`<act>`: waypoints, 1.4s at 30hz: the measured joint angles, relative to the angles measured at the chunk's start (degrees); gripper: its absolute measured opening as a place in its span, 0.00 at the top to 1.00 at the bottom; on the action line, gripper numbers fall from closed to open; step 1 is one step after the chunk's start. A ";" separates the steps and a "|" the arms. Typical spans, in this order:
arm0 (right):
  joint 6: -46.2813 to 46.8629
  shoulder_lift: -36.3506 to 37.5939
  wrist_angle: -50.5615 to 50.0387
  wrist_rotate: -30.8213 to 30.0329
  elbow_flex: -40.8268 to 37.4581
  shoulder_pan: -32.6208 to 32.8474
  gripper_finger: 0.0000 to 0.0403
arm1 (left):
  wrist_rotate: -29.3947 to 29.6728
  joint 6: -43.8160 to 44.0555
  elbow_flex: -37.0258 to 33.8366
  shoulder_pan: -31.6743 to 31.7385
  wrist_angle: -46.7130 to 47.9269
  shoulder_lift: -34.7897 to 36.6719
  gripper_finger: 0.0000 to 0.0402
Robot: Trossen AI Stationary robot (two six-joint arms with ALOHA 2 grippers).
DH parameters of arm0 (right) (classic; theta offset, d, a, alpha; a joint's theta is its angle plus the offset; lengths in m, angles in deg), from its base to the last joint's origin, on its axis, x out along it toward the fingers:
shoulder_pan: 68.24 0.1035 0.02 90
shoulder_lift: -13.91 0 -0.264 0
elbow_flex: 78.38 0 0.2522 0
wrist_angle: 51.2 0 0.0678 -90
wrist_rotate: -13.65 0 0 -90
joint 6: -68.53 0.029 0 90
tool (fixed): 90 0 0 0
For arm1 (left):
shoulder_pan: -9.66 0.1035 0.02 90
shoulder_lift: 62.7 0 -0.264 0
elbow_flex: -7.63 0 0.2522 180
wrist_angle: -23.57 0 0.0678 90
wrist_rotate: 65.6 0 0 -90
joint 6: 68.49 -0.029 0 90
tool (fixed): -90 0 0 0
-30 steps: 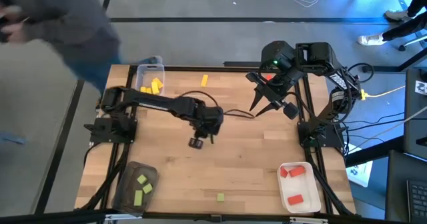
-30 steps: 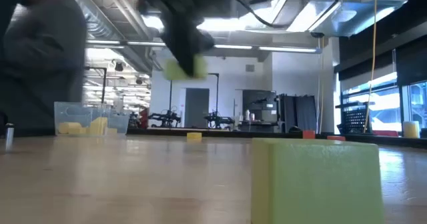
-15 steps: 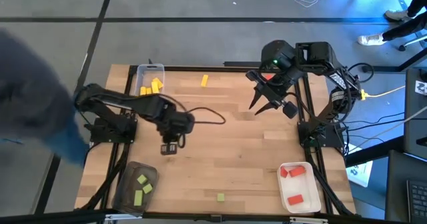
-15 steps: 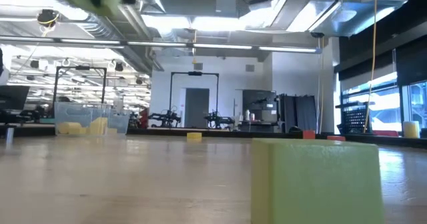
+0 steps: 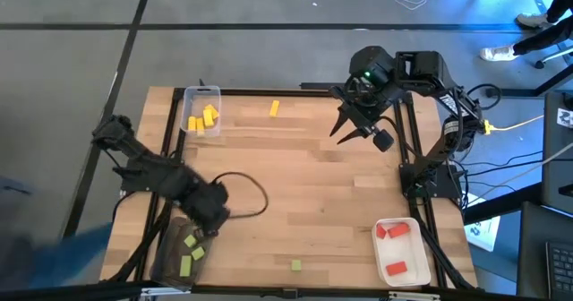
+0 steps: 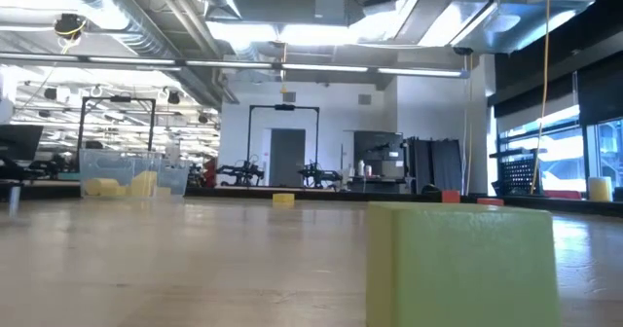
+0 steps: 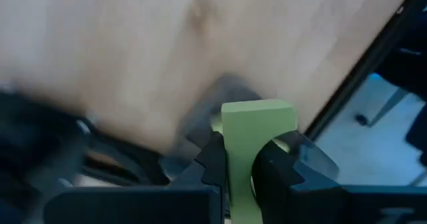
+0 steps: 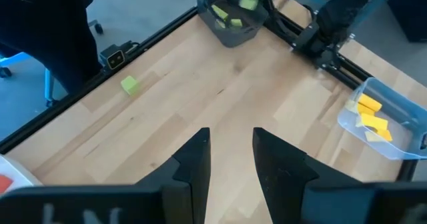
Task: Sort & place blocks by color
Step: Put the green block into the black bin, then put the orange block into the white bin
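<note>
The left arm reaches from its base at the table's left edge toward the near-left corner, elbow folded back, wrist low. Its left gripper (image 7: pixel 240 164) has the fingers (image 7: pixel 215 167) clamped on a light green block (image 7: pixel 257 127). The right arm stays raised over the far-right part of the table, right gripper (image 8: pixel 230 157) hanging with its fingers (image 8: pixel 193 161) apart and nothing between them.

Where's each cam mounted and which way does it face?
High: overhead, straight down; both arms, left end effector by the dark tray.
Low: table height, level into the room; no arm.
Left wrist: past its fingers, pinched on a green block.
Right wrist: over open fingers.
Shared: clear tray in high, low, right wrist.
</note>
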 joint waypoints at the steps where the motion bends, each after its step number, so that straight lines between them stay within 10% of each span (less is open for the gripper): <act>1: 0.00 0.00 0.06 0.00 0.00 -0.23 0.72 | -0.14 3.88 -0.90 -1.87 -1.37 0.16 0.91; 14: -0.10 -2.78 0.75 0.06 0.00 -2.25 0.72 | 2.76 35.34 -20.35 -18.30 -27.58 -0.03 0.91; 27: 0.16 -6.25 0.45 0.04 -0.02 -2.25 0.72 | 3.28 34.72 -27.07 -18.62 -27.91 -0.01 0.79; 42: 11.01 -6.49 -0.08 0.16 -0.02 -1.77 0.72 | 20.65 31.63 -24.75 -16.79 -27.29 3.95 0.79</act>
